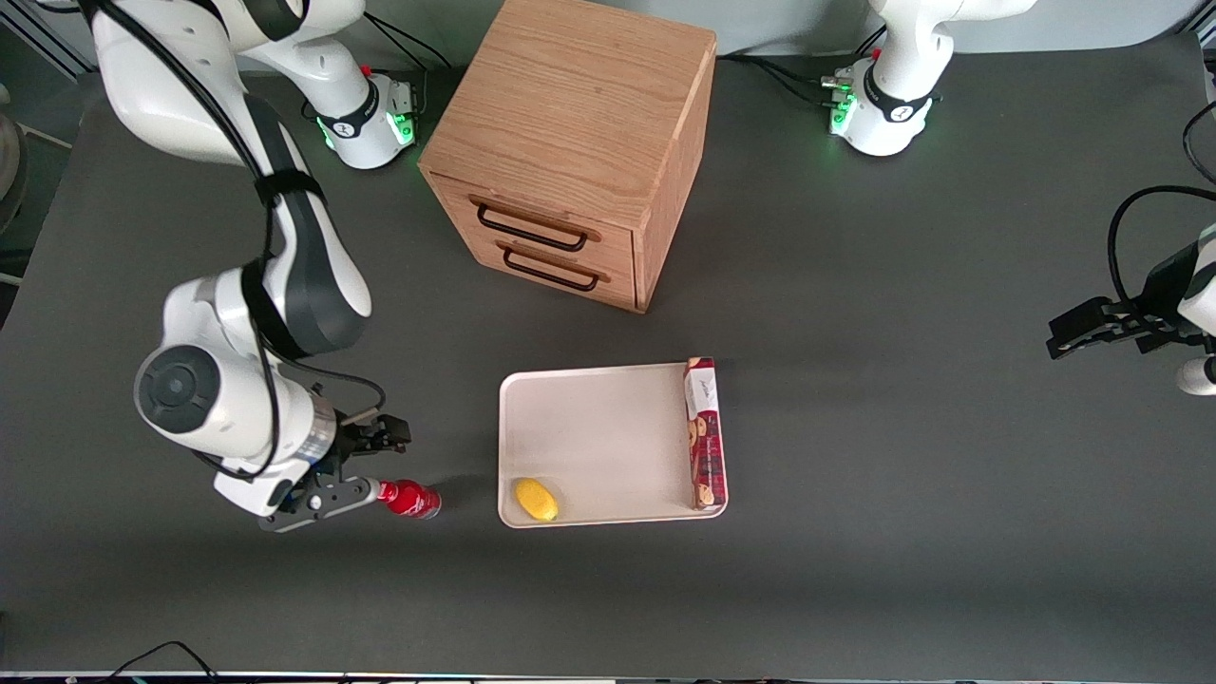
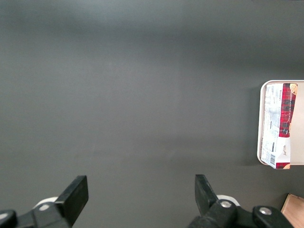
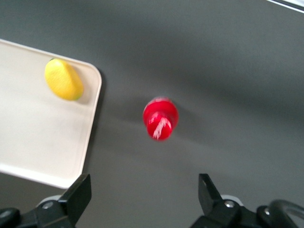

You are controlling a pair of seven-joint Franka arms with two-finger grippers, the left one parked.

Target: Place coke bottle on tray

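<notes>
The coke bottle point(image 1: 408, 499), small and red with a red cap, stands upright on the dark table beside the off-white tray point(image 1: 608, 437), toward the working arm's end. My right gripper point(image 1: 373, 464) hovers open and empty above the bottle. In the right wrist view the bottle point(image 3: 160, 118) shows from above, apart from the open gripper point(image 3: 144, 194), with the tray's corner point(image 3: 38, 137) next to it.
A yellow lemon point(image 1: 536, 500) lies in the tray's corner nearest the bottle and also shows in the right wrist view point(image 3: 63, 79). A long red biscuit box point(image 1: 704, 432) lies along the tray's edge toward the parked arm. A wooden drawer cabinet point(image 1: 570, 142) stands farther from the front camera than the tray.
</notes>
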